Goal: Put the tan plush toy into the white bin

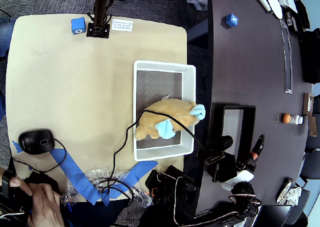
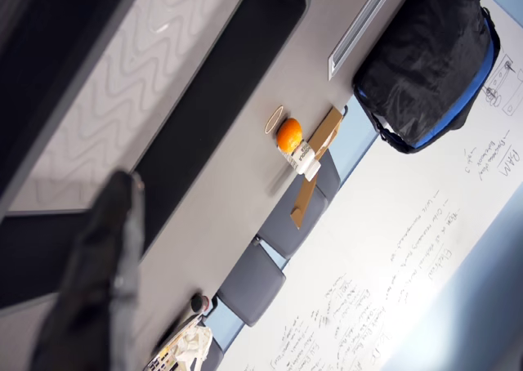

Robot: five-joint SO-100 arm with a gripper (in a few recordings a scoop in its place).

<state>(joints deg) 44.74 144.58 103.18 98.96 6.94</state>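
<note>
I see the tan plush toy [image 1: 167, 121] lying inside the white bin [image 1: 189, 69], at its near end, long axis across the bin. My gripper [image 1: 255, 148] is right of the bin, over the black tray [image 1: 216, 137]; can't tell if it's open.

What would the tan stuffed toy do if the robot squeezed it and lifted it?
The stuffed toy looks soft and puffy, so it would probably squash and sag. It looks light for its size. Lying in the white bin, it seems unlikely to roll.
</note>
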